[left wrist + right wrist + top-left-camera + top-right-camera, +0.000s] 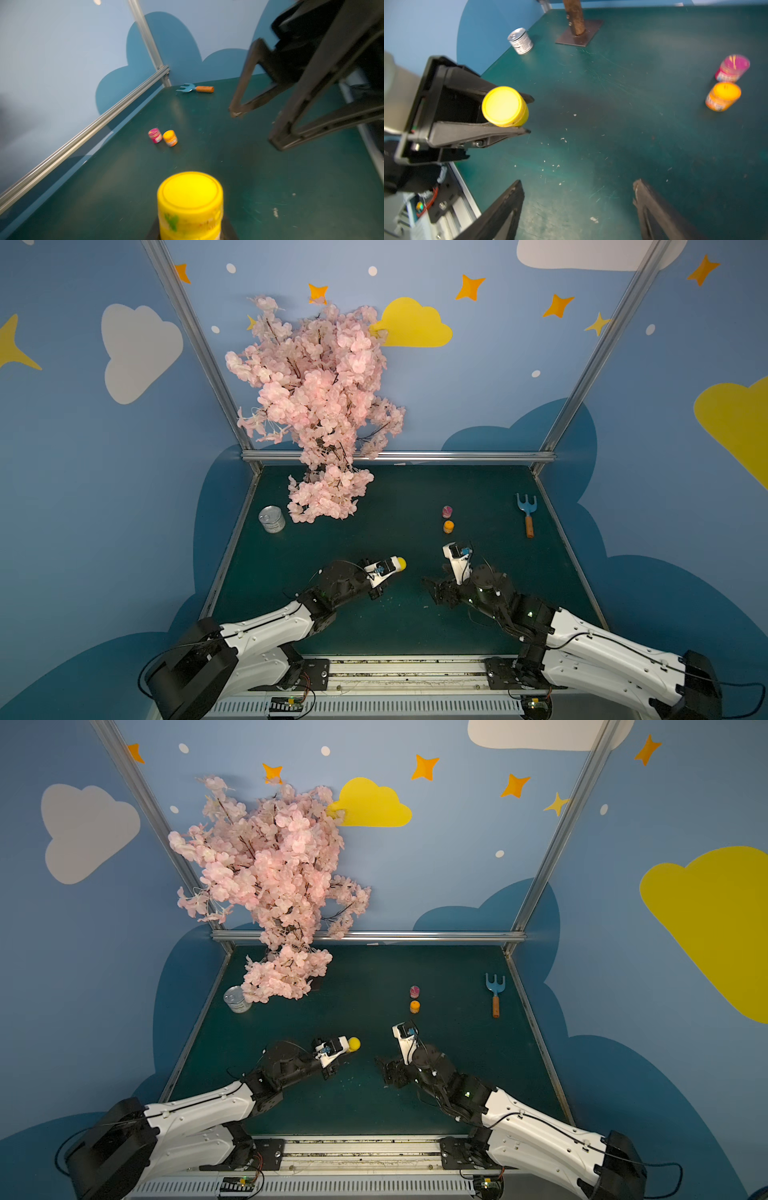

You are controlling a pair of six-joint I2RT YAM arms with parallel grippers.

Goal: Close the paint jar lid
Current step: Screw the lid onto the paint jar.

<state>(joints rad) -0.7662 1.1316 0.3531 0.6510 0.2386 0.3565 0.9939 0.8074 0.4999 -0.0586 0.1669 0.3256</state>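
Right gripper (577, 182): my fingers stood wide apart, holding nothing | left gripper (530, 115): clamped tight round the yellow paint jar (188, 225), front-centre | lid (190, 189): sat on the jar, looked closed; tightness I could not tell

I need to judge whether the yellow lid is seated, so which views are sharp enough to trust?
Left wrist view: the yellow plastic paint jar is close but soft, and the right end effector is smeared. Right wrist view: its round yellow lid is crisp in the left end effector; the small pink jar and small orange jar are blurred. Both top views: dim, jar tiny.
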